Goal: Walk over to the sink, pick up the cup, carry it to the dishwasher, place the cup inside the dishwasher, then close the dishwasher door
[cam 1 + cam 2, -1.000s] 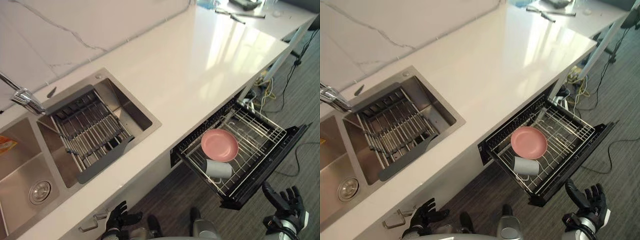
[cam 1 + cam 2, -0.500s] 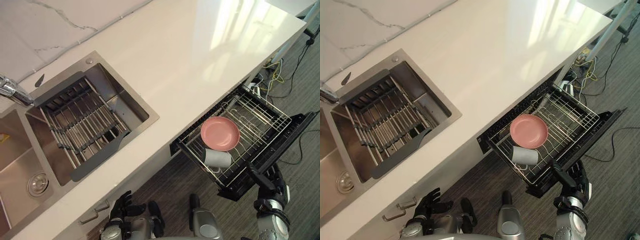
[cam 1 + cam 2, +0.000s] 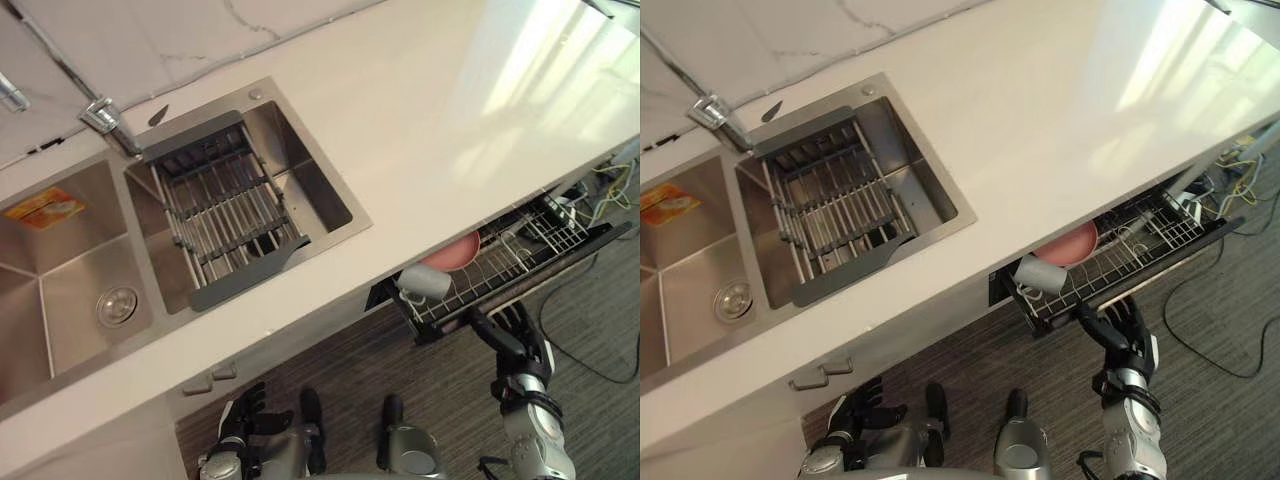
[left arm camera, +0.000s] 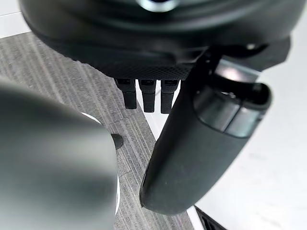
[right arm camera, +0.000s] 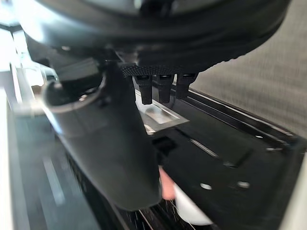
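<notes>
While the grey cup (image 3: 424,281) lies on its side in the wire rack (image 3: 510,262) over the dishwasher door (image 3: 1180,250), beside a pink plate (image 3: 455,255), the right hand (image 3: 512,330) is at the door's outer edge, fingers straight and empty, perhaps touching it. The left hand (image 3: 245,415) hangs well apart from the door, fingers loosely spread.

**Steel, gloss and carpet**

The countertop (image 3: 400,110) is smooth, glossy white and throws back the light. The wall panel (image 3: 150,40) behind it looks like veined marble. The sink (image 3: 60,270) is brushed stainless steel, and its tap (image 3: 105,122) is polished chrome. The drain rack (image 3: 225,215) has bare metal rods in a dark matt frame, probably plastic. The dishwasher rack (image 3: 530,245) is thin bright wire. The plate (image 3: 455,253) is smooth pink, the cup (image 3: 422,281) pale and matt. The dishwasher door (image 5: 225,158) is glossy black. The floor (image 3: 350,350) is ribbed grey carpet.
</notes>
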Robot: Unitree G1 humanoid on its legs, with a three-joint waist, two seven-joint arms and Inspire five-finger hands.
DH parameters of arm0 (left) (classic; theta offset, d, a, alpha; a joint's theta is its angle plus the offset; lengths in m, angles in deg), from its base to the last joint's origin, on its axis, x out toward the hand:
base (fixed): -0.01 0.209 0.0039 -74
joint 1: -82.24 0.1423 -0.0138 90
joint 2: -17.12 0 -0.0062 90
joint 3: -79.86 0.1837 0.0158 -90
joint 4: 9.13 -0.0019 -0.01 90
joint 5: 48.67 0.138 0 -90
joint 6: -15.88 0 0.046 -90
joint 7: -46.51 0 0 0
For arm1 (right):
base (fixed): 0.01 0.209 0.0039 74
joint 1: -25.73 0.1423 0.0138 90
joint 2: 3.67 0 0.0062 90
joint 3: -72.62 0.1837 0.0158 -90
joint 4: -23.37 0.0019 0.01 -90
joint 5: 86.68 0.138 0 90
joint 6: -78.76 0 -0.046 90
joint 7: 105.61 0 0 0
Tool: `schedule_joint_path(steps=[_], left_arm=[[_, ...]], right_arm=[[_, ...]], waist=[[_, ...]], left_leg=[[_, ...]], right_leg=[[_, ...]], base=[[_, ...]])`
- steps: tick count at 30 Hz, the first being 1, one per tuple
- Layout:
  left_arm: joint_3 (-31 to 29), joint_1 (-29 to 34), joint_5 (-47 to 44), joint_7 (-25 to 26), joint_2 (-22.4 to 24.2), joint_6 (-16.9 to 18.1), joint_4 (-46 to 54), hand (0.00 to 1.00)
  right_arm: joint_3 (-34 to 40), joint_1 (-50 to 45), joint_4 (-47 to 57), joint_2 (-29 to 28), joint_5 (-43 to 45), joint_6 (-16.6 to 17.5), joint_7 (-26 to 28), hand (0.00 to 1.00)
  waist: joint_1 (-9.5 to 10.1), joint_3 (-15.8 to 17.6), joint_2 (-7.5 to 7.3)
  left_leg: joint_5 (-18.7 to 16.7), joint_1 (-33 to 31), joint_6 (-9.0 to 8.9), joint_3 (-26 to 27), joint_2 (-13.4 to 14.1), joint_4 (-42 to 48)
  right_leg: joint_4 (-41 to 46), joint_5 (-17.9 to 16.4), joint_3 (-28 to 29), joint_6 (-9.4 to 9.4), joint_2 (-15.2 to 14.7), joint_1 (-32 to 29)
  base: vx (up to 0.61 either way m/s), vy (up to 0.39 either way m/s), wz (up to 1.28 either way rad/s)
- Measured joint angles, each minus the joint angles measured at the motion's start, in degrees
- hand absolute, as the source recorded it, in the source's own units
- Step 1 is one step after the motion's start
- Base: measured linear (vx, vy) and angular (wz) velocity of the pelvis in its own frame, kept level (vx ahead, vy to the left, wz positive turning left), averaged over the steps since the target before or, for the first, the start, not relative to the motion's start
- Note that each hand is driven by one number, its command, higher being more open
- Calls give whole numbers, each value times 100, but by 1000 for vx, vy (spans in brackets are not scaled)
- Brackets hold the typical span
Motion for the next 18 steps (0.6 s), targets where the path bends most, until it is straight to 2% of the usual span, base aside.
schedule_joint_path(steps=[6, 9, 18], left_arm=[[-21, -71, -7, -6, -10, 52, 54, 90], [-22, -86, -12, -10, -31, 58, 59, 90], [-18, -102, -14, -7, -153, 57, 36, 90]], right_arm=[[-282, 859, -527, 274, -249, -32, -3, 90], [-376, 1227, -873, 349, -383, -37, -136, 90], [-599, 1563, -1451, 620, -841, -125, -133, 90]], waist=[[251, 88, 82], [284, 94, 73], [284, 118, 35]], left_leg=[[211, -113, 1, -444, -57, -124], [278, -174, 2, -593, -78, -166], [388, -103, -12, -647, -68, -286]], right_leg=[[-29, -1, -446, -1, -17, 77], [-52, -1, -604, -1, -16, 88], [-32, -7, -650, -12, 0, 117]], base=[[-43, -4, 37], [-11, -8, 27], [-12, -2, 3]])
